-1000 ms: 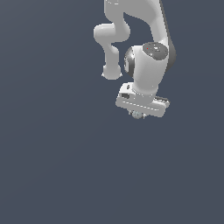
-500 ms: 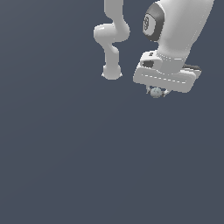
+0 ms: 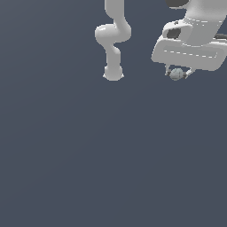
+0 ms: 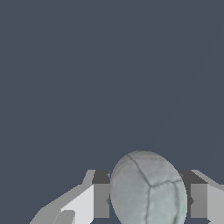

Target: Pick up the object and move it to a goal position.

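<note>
pincer [image 3: 177,73] clamped on pale grey-green ball [image 3: 177,74] (faint seams in wrist view), plain dark grey floor [image 3: 111,155] below

Pale ball, white arm, slate ground

Ball [image 4: 148,189] pale grey-green, matte, crossed by thin dark seam lines into panels; same tint in the exterior view [image 3: 177,74]. Gripper [image 3: 177,73] white in the body, with light-grey fingers [image 4: 101,200] and mid-grey at their tips. Arm [image 3: 113,35] white to light grey, shaded darker underneath. Ground [image 3: 88,155] uniform dark slate blue-grey, unpatterned.
</note>
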Robot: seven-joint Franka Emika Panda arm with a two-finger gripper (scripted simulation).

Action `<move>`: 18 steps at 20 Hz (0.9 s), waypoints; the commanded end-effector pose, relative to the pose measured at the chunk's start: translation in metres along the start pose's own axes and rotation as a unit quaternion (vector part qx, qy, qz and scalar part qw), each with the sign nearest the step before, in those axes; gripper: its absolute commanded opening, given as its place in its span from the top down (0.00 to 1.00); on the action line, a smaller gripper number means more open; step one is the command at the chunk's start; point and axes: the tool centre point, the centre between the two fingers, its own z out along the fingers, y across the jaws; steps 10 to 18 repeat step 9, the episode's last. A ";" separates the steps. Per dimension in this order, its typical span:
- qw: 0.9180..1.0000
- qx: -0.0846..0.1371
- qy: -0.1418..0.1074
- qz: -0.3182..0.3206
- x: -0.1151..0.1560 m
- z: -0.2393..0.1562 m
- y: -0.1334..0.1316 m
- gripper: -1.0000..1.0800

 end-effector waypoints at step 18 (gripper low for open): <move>1.000 0.000 -0.001 0.000 -0.008 -0.022 -0.012 1.00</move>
